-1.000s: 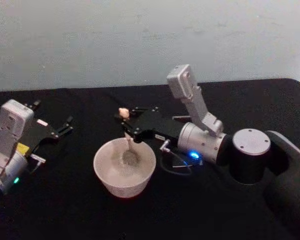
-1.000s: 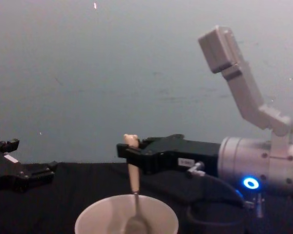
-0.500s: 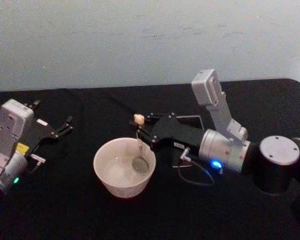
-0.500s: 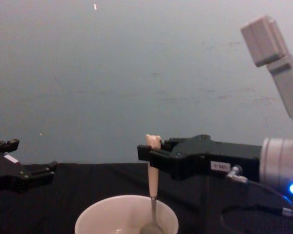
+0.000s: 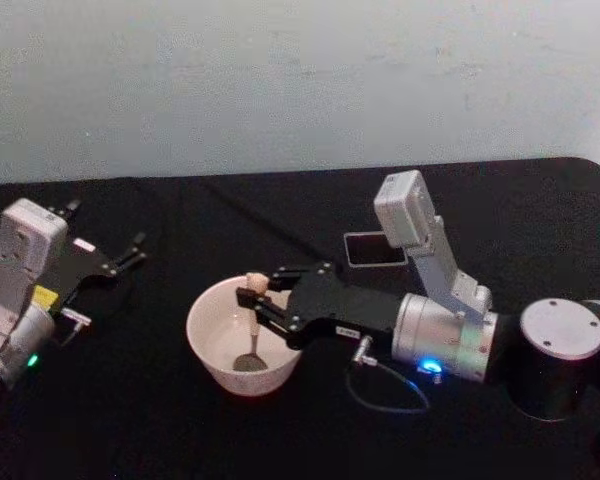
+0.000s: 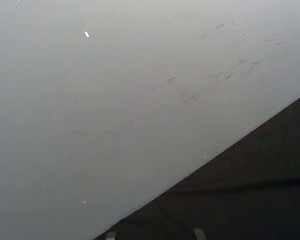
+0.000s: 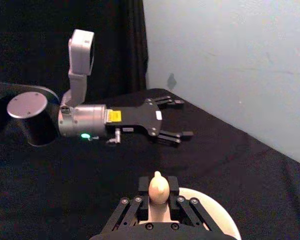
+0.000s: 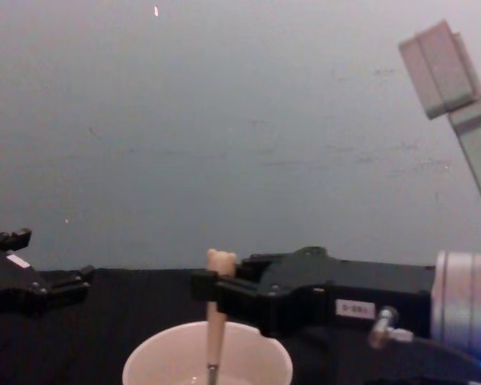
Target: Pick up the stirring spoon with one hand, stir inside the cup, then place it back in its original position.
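Right gripper [image 5: 253, 300] is reaching over the cup [image 5: 202, 345] from the robot's right side, jaws clamping the spoon [image 5: 252, 335] just under its little bear head. The spoon's hanging pretty much upright, with its metal bowl sitting low inside the cup. The holder [image 5: 373, 250] is standing on the black counter [image 5: 160, 420] behind that arm, apart from the cup. Left gripper [image 5: 132, 252] is idling way out left, jaws spread open.
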Robot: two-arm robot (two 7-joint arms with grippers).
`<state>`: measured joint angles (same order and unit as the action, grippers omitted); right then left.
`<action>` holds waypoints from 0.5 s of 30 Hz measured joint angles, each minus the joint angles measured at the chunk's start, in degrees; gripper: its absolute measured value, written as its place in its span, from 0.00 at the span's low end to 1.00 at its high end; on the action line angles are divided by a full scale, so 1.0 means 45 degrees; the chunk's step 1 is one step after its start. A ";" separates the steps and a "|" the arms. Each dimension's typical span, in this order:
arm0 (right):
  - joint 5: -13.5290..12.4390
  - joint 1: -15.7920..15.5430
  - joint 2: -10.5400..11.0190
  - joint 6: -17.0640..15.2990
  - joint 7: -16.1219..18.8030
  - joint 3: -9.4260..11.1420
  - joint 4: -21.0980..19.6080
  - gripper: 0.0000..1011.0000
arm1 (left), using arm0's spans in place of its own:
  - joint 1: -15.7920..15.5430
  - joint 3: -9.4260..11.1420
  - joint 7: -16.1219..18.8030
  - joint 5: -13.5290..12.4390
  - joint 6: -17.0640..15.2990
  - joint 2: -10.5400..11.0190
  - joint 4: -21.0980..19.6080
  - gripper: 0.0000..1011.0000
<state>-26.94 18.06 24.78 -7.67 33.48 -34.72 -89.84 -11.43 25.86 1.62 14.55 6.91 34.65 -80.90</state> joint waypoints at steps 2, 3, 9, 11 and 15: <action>-0.0012 0.0092 -0.0125 -0.0011 -0.0009 -0.0120 0.0074 0.21 | 0.0000 0.0000 0.0000 0.0000 0.0000 0.0000 0.0000 0.99; -0.0012 0.0136 -0.0176 -0.0015 -0.0016 -0.0163 0.0125 0.21 | 0.0000 0.0000 0.0000 0.0000 0.0000 0.0000 0.0000 0.99; 0.0008 0.0617 -0.0704 -0.0048 -0.0151 -0.0445 0.0730 0.21 | 0.0000 0.0000 0.0000 0.0000 0.0000 0.0000 0.0000 0.99; 0.0017 0.0844 -0.0942 -0.0063 -0.0246 -0.0505 0.1038 0.21 | 0.0000 0.0000 0.0000 0.0000 0.0000 0.0000 0.0000 0.99; 0.0105 0.1205 -0.1315 -0.0094 -0.0450 -0.0550 0.1576 0.21 | 0.0000 0.0000 0.0001 0.0000 0.0000 0.0000 0.0000 0.99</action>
<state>-26.47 23.48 18.86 -8.09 31.45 -37.19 -82.75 -11.43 25.86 1.62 14.55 6.91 34.65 -80.90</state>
